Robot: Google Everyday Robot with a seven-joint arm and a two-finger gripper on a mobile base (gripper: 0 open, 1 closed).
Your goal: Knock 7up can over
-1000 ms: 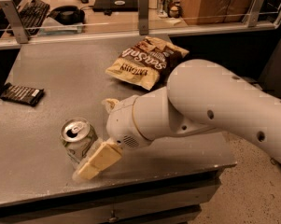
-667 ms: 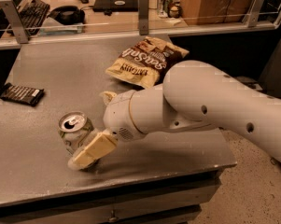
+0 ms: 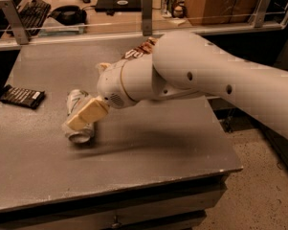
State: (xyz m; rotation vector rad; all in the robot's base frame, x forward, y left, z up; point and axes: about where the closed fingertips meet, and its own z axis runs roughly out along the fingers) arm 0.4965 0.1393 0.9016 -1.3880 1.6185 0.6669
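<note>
The 7up can (image 3: 76, 100) lies tipped over on the grey table (image 3: 148, 162), left of centre, its silver end (image 3: 81, 136) facing the front edge. My gripper (image 3: 85, 115) sits right over the can, its cream-coloured tip resting against the can's upper side. The big white arm (image 3: 205, 80) reaches in from the right and hides what lies behind it.
A flat dark chocolate bar (image 3: 22, 97) lies near the table's left edge. The brown chip bag (image 3: 140, 49) peeks out behind the arm at the back. A glass rail (image 3: 86, 30) and a desk with a keyboard (image 3: 32, 12) stand beyond the table.
My gripper has pushed the can toward the back. The can stood upright before and now lies tipped on its side.
</note>
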